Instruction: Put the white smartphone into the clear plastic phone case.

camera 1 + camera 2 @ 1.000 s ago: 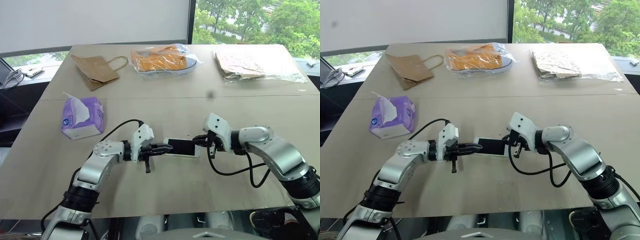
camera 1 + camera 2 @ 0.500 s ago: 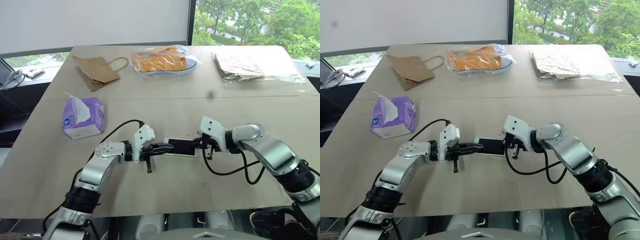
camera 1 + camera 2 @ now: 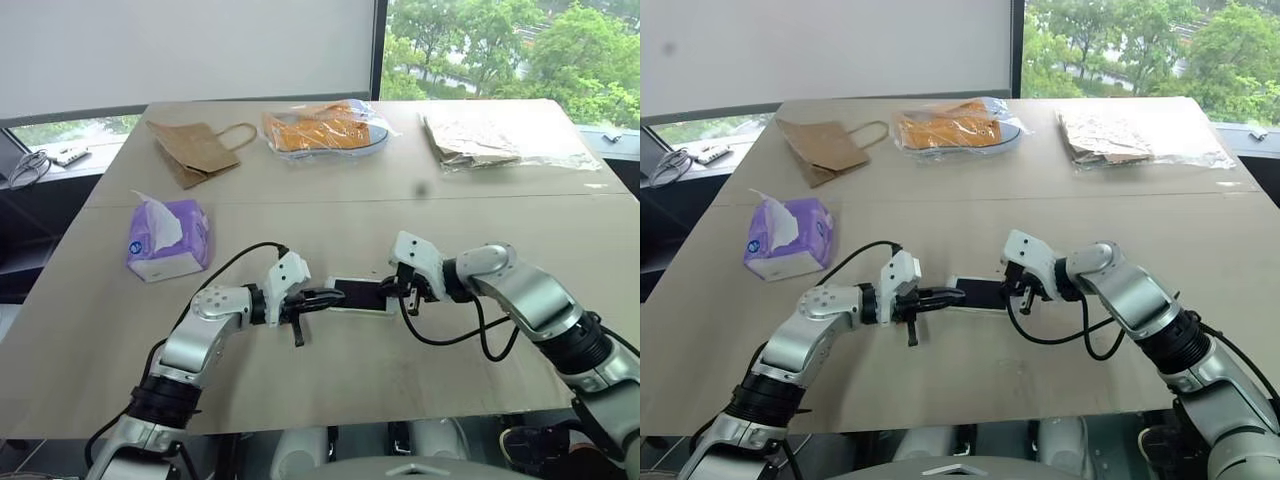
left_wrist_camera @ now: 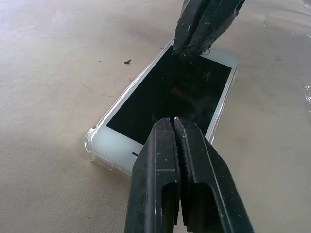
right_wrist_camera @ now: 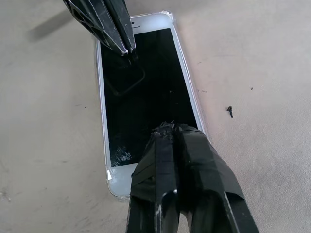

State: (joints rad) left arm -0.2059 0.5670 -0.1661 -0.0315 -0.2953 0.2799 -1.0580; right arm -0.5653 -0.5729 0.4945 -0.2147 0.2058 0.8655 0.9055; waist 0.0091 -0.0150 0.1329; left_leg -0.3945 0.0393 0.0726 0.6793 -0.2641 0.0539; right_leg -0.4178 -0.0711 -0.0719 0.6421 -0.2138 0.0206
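**Two closed grippers press a phone into its case**

Two robot arms meet over the middle of a tan desk (image 3: pixel 330 390), one from each side. Between them lies the white smartphone (image 3: pixel 362 295), flat and screen up, already sitting inside the clear plastic phone case (image 4: pixel 91 145), whose glossy rim and rounded corners frame the white body.

The left gripper (image 3: pixel 328 297) has its two black fingers pinched fully together with nothing between them. Its tips rest over the phone's near end, just above the black glass. The right gripper (image 3: pixel 398 290) is likewise shut tight and empty, angled steeply down, with its taped tips at the opposite end of the screen.

Closed fingers make a blunt pressing point, and that appears to be their purpose: one gripper at each end pushes the phone down so the case's edges snap over it, while the desk beneath gives firm backing. The phone looks nearly or fully seated; whether every corner has clicked in cannot be told.

Well beyond the left gripper sits a purple tissue pack (image 3: pixel 168 238).
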